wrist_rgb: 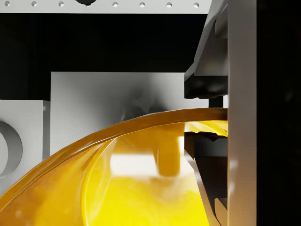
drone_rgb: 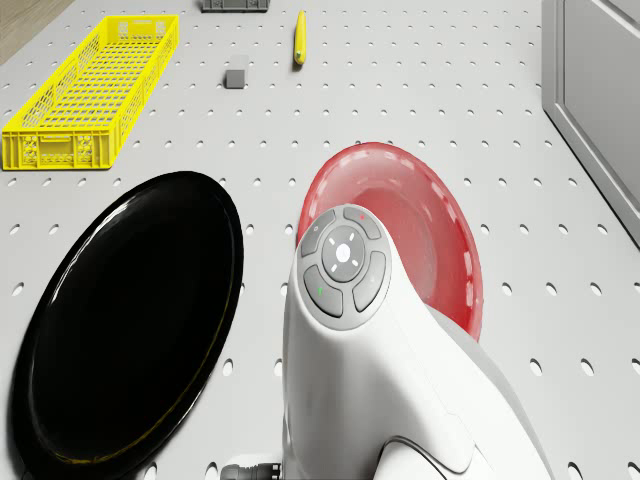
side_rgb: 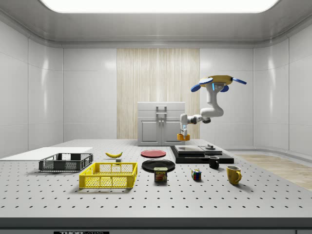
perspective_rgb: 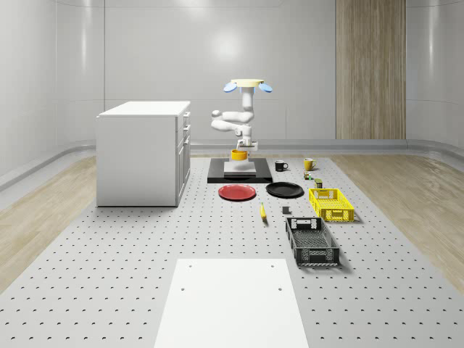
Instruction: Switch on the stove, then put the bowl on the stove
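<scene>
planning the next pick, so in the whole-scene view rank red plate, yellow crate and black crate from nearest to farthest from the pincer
The pincer holds the bowl over the stove.
1. red plate, just in front of the stove
2. yellow crate, toward the view's right
3. black crate, nearest the camera

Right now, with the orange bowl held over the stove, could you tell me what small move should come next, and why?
Probably a short, straight descent. The drone hovers over the black stove, and the gripper is shut on the rim of the glossy orange bowl, which hangs just above the stove's grey square plate, apparently not touching it yet.
</scene>
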